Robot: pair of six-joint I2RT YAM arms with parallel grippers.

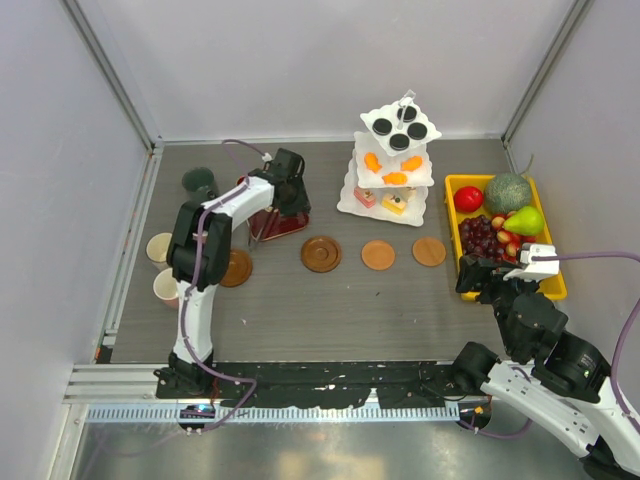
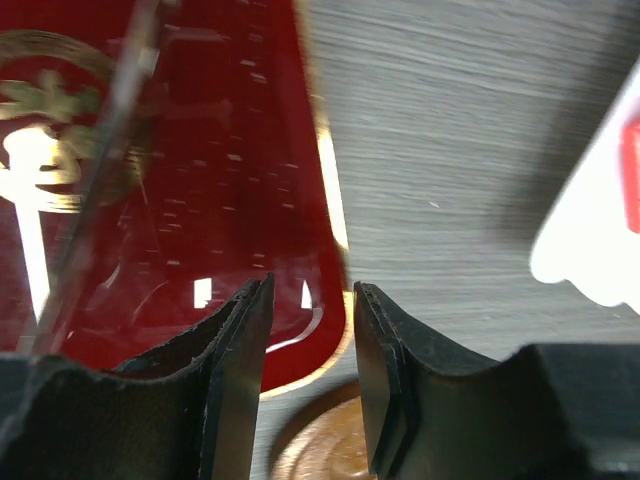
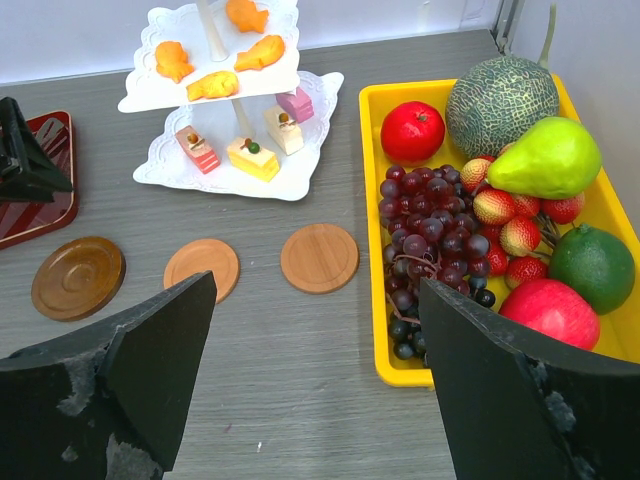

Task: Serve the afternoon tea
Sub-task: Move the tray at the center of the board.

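Note:
The white three-tier stand stands at the back right, with black round sweets on top, orange sweets in the middle and pink-yellow sweets at the bottom. It also shows in the right wrist view. Several round brown coasters lie in a row across the middle. A dark green mug and two cream mugs stand at the left. My left gripper is slightly open and empty, low over the corner of the dark red tray. My right gripper is wide open and empty.
The dark red tray holds metal tongs. The yellow tray of fruit stands at the right, close beside my right gripper, with grapes near its front. Grey walls close in the back and both sides.

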